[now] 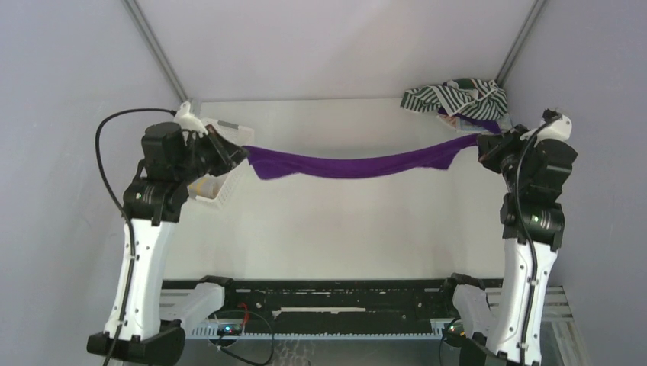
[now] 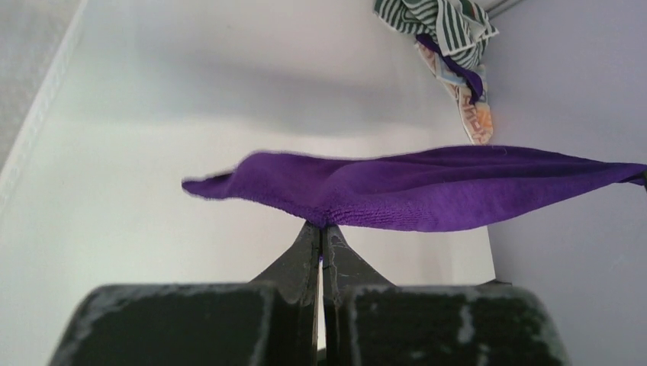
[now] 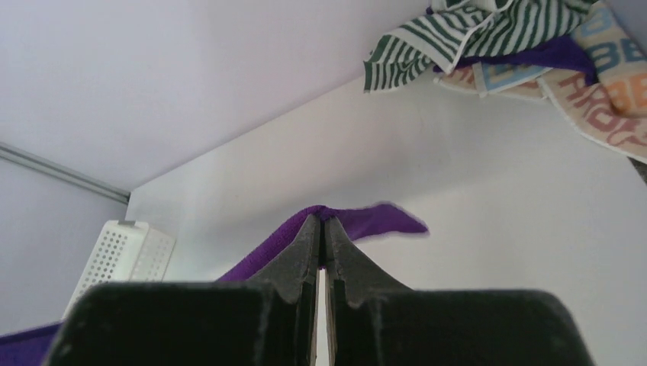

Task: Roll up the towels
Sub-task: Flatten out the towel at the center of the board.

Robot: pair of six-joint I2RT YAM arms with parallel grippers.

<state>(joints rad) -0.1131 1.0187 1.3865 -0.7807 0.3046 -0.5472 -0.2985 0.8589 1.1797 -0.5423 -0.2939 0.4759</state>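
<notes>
Top external view: I've got the purple towel [image 1: 351,165] strung in the air between both grippers, sagging a little in the middle, clear of the table [image 1: 343,236]. Left gripper [image 1: 238,152] has its fingers pressed together on the towel's left end, and a bunched flap hangs just past the pinch. Right gripper [image 1: 482,145] clamps the opposite end, jaws closed on the cloth (thin fold, hardly any gap). Left wrist view agrees: the fingertips meet on the towel's near edge, and the cloth spreads just above them and runs off to the right toward the other arm. Right wrist view, same story: the tips nip a purple corner and the rest trails away down-left of the fingers. White lattice basket [image 1: 225,191] sits just beside and below the left gripper; touching or not, I can't tell. Just behind the right gripper, in the far corner, is the heap of other towels: green-and-white striped towel [image 1: 450,95] on top, orange/beige patterned towel [image 3: 603,99] underneath, and a purple scrap [image 3: 549,53] showing between them.
</notes>
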